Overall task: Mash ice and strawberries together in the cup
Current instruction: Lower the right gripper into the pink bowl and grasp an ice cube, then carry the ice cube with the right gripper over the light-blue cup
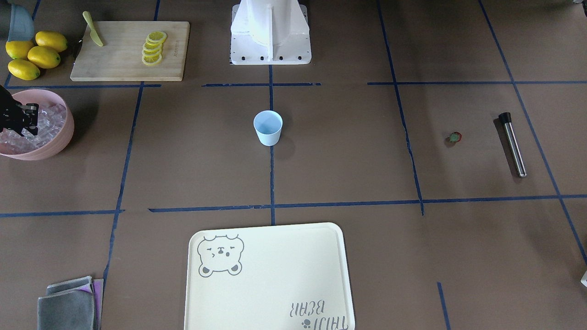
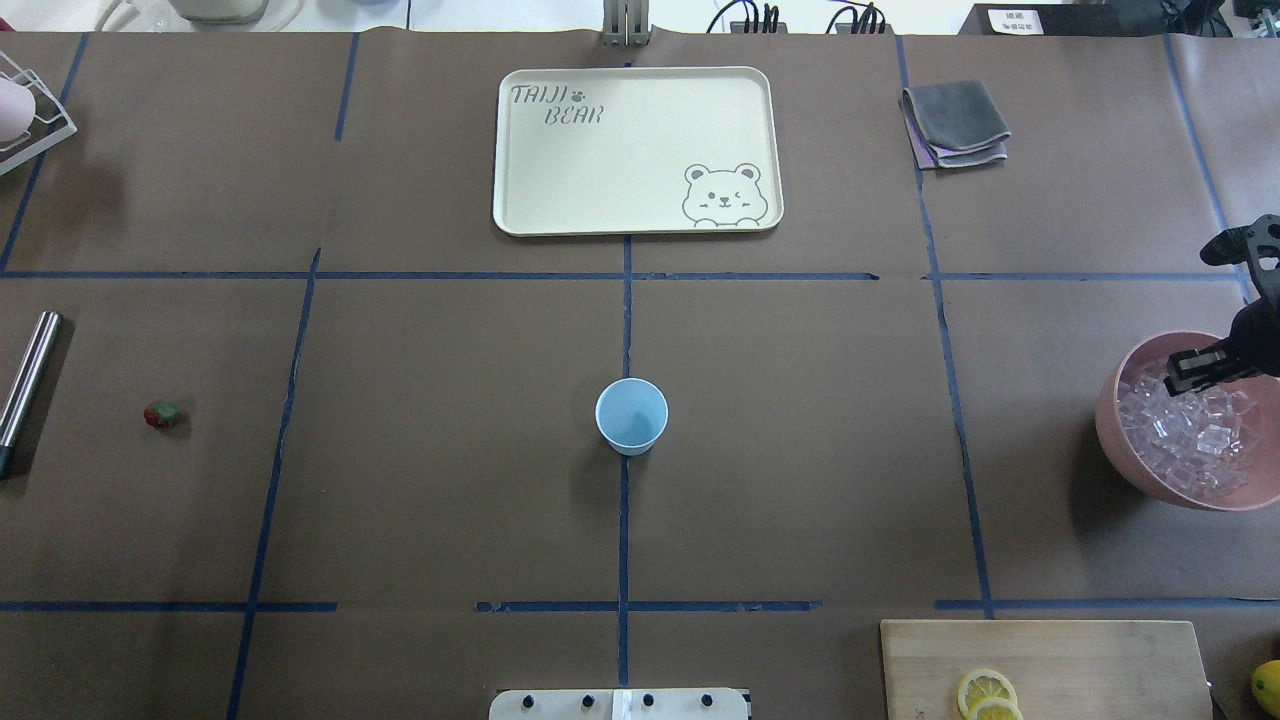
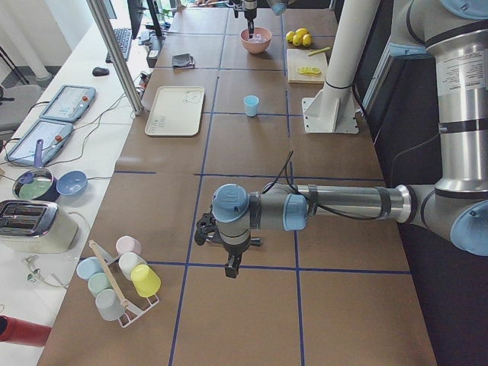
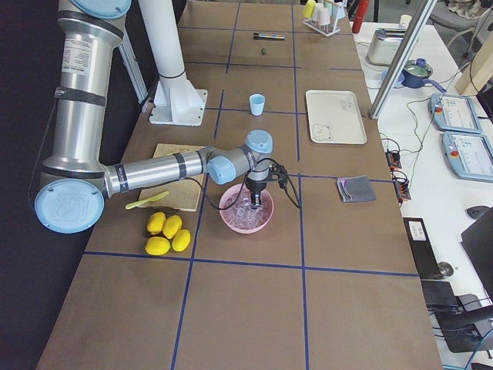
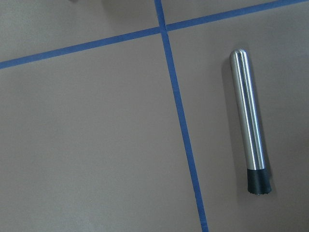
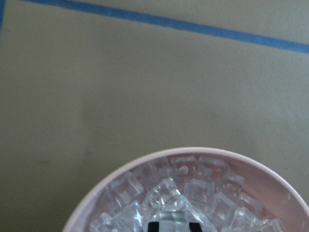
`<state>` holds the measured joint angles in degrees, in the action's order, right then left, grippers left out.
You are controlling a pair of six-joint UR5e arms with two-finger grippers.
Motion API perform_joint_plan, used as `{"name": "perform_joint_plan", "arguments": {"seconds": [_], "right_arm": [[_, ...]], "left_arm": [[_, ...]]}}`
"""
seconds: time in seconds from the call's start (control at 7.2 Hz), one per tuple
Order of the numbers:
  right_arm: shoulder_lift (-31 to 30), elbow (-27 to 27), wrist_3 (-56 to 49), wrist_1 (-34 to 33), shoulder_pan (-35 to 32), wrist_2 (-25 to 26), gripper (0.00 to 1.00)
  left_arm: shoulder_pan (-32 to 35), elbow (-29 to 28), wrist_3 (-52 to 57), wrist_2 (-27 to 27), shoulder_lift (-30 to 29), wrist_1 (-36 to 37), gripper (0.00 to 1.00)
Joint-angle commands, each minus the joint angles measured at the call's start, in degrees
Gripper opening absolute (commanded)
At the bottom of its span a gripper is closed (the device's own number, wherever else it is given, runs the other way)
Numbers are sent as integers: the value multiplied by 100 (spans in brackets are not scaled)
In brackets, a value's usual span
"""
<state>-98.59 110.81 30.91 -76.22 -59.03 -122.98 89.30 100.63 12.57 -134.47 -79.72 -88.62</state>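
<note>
The light blue cup [image 1: 268,128] stands upright and empty at the table's middle; it also shows in the overhead view [image 2: 631,415]. The ice [image 2: 1195,440] fills a pink bowl [image 2: 1110,420] at the robot's right end. My right gripper [image 2: 1205,365] is down in that bowl, and in its wrist view the fingertips [image 6: 153,225] sit close on either side of one ice cube [image 6: 174,215]. The strawberry [image 1: 455,137] lies on the table at the left end, beside a steel muddler [image 1: 512,144]. My left gripper [image 3: 229,263] hangs above the table near the muddler [image 5: 248,125]; I cannot tell whether it is open or shut.
A cutting board [image 1: 119,59] with lemon slices, a yellow-green knife [image 1: 93,29] and whole lemons [image 1: 34,55] sit near the bowl. A cream tray [image 1: 275,284] and folded cloths [image 1: 69,305] lie on the operators' side. A cup rack [image 3: 122,278] stands at the left end.
</note>
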Motion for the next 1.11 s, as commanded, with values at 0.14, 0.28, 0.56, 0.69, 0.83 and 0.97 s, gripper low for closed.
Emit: {"name": "perform_joint_plan", "arguments": {"seconds": [0.14,0.28,0.56,0.69,0.83,0.97], "right_arm": [[714,608,142,37,-258,20,5],[866,643,361,-32,-128,-58,5],[1295,617,702,-59,328,-76,0],[1733,626,1497,-251,844,19,0],[2468,617,1880,-1019,1206,150,1],[3389,565,2240,-2009,1740,622,1]], "left_arm": [[0,0,0,-9,0,-6,100],[0,0,0,-9,0,-6,100],[0,18,0,-18,0,-41,100],[0,18,0,-18,0,-42,100],[0,35,0,-18,0,-50,100],[0,44,0,-18,0,-42,100]]}}
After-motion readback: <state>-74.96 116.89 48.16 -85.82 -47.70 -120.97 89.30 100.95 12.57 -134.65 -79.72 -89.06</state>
